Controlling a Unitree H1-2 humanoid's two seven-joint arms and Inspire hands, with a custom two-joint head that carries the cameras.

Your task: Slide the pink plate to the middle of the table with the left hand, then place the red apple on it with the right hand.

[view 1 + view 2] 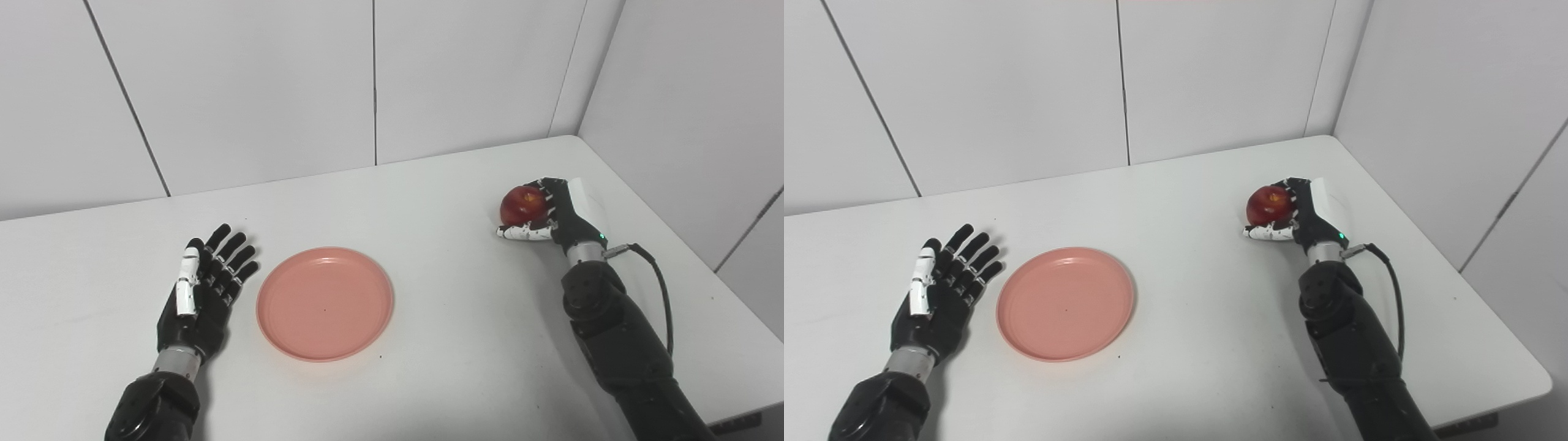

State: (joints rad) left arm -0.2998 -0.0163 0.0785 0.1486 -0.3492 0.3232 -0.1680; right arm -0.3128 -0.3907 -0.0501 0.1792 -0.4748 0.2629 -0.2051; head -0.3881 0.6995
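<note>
One red apple [522, 204] is sitting in the curl of the right hand [554, 213], whose fingers are wrapping its far and right sides and hiding them; whether the apple is touching the counter [441, 202] is hard to make out. One pink plate [324, 303] is lying flat, well left of that hand and just right of the left hand [202, 291], which is resting fingers spread, holding nothing.
</note>
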